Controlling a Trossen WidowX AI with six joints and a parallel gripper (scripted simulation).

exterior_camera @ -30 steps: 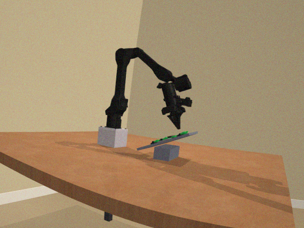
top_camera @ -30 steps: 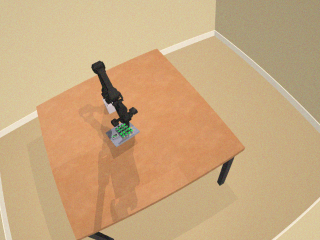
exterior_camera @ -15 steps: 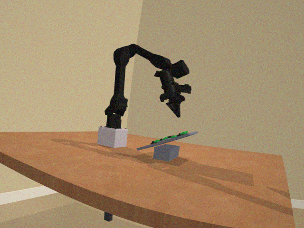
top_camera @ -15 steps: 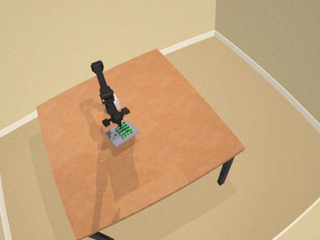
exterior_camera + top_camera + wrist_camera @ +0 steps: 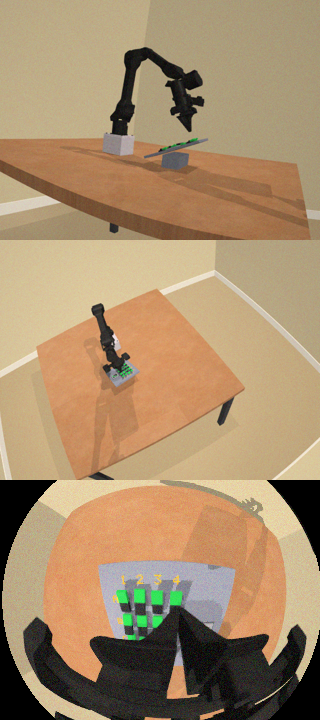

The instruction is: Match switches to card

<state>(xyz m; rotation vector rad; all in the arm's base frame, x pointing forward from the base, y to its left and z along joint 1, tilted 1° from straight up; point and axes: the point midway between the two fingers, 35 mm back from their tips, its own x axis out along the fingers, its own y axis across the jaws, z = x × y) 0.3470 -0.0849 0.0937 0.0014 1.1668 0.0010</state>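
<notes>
The grey tilted panel carries a grid of green and dark grey rocker switches. The wrist view shows columns 1 to 4; the far-row switch in column 4 shows its green half, its nearer half largely hidden by the fingertips. The lower rows are partly hidden by the gripper. The small card lies right of the grid, its squares too small to read surely. My gripper is shut and empty, its tip above the panel, not touching it.
The panel rests on a grey block on the wooden table. The arm's white base stands on the near side of the panel. Shadows of the arm and panel fall across the table.
</notes>
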